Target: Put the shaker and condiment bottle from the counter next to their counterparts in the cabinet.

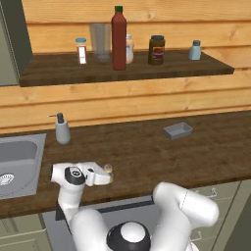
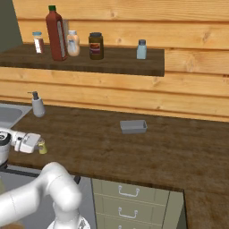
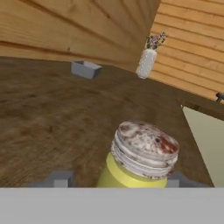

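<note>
1. The counter (image 1: 147, 147) runs the full width of the scene as dark wood planks, with a steel sink (image 1: 17, 162) set in at one end. It is the pick-up surface, and one task item stands on it.
2. The cabinet (image 1: 122, 71) is an open dark shelf above the counter. It is unobstructed in front, so access appears straightforward.
3. The condiment bottle (image 1: 118, 39) stands upright on the shelf, beside a squat cream bottle (image 2: 73, 43). I judge that half of the task complete.
4. The gripper (image 1: 107, 176) sits low at the counter's near edge, lying level with the surface and approaching the shaker from the side.
5. The shaker (image 3: 142, 159) stands upright on the counter, between the fingertips (image 3: 59, 179). The jaws flank its body; whether they have clamped cannot be determined.
6. The pale blue shaker (image 1: 195, 50) stands at the shelf's far end, with bare shelf beside it, and marks the likely destination.
</note>
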### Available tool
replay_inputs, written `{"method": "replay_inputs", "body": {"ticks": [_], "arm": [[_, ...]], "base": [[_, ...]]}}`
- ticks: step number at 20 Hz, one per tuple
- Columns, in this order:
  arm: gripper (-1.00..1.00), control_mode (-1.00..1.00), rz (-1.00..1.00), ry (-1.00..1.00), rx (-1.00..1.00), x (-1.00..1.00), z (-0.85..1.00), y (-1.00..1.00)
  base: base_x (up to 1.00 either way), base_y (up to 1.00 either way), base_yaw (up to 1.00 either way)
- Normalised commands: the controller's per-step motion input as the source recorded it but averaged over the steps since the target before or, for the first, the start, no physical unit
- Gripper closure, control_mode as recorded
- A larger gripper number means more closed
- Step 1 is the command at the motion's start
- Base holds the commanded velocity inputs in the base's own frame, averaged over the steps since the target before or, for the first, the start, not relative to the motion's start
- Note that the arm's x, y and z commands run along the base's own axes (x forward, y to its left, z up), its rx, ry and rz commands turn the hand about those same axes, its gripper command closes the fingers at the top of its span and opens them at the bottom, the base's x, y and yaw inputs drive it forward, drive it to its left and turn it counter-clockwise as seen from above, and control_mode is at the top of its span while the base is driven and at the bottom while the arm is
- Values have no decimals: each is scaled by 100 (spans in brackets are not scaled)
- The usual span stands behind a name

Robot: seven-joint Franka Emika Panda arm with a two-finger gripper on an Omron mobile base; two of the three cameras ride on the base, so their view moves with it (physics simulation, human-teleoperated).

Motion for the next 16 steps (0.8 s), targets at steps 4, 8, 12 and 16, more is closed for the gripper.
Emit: {"method": "replay_inputs", "body": {"ticks": [4,8,12,16], "arm": [[100,-100,1,0,0,4,-5,-3],[100,-100,11,0,2,0,24,-12],[100,-100,10,0,5,0,47,-26],[100,-100,7,0,10,0,56,-37]], "base": [[0,0,0],[0,0,0],[0,0,0],[0,0,0]]}}
